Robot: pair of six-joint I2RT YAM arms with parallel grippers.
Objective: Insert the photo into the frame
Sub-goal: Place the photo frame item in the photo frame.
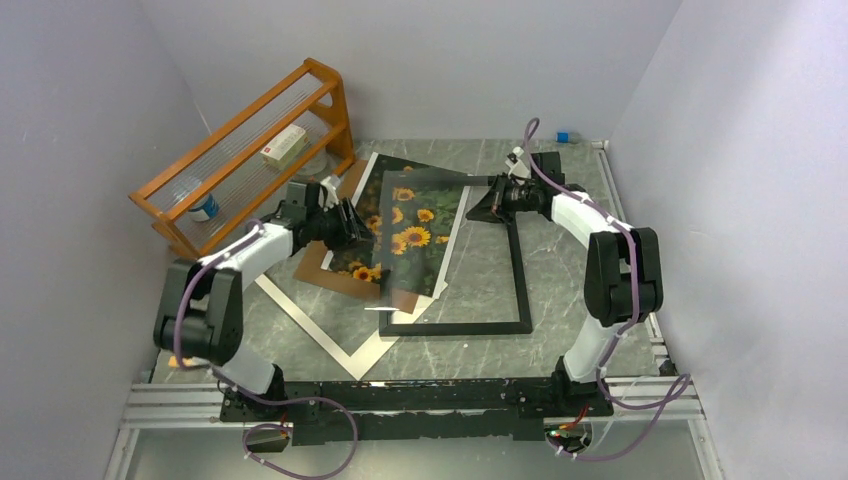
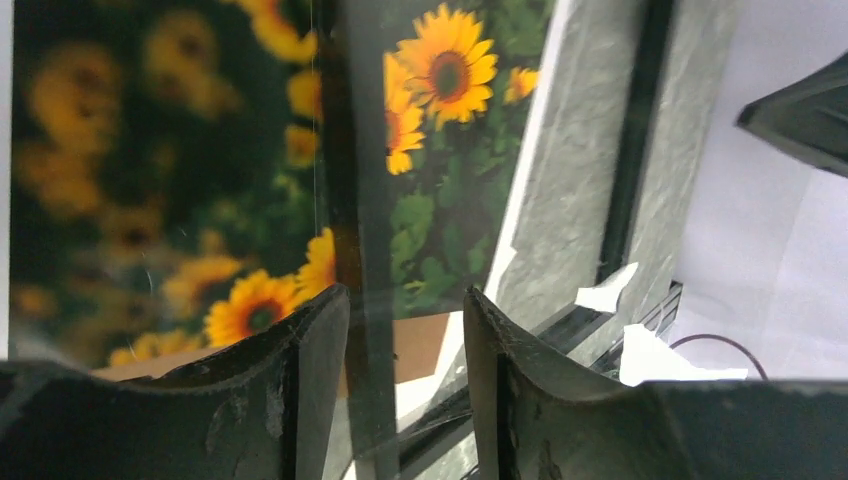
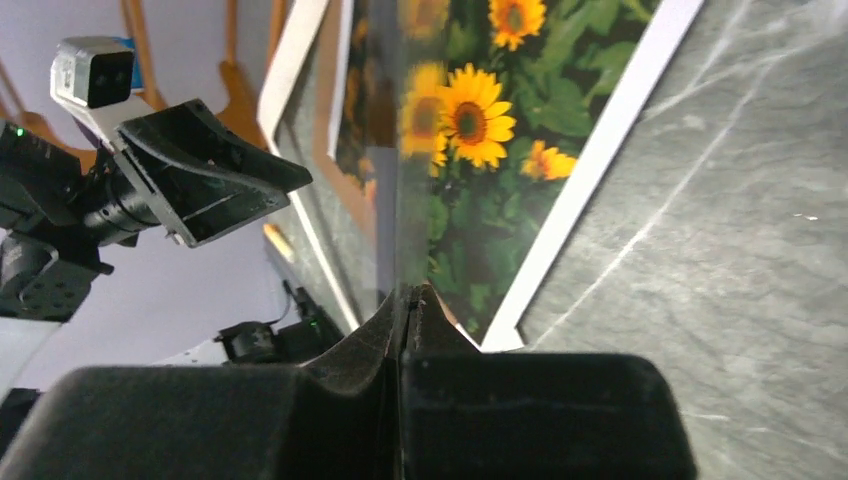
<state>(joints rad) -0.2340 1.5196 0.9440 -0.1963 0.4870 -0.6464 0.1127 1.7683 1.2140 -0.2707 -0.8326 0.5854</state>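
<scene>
The sunflower photo lies flat on the table, partly on a brown backing board. It also shows in the left wrist view and the right wrist view. The black frame lies to its right. The clear glass pane stands tilted over the photo. My right gripper is shut on the pane's far right corner. My left gripper is open, and the pane's left edge runs between its fingers without being clamped.
A white mat border lies under the board at the front left. An orange wooden rack stands at the back left with a white box and a blue-and-white can. Walls close in on both sides.
</scene>
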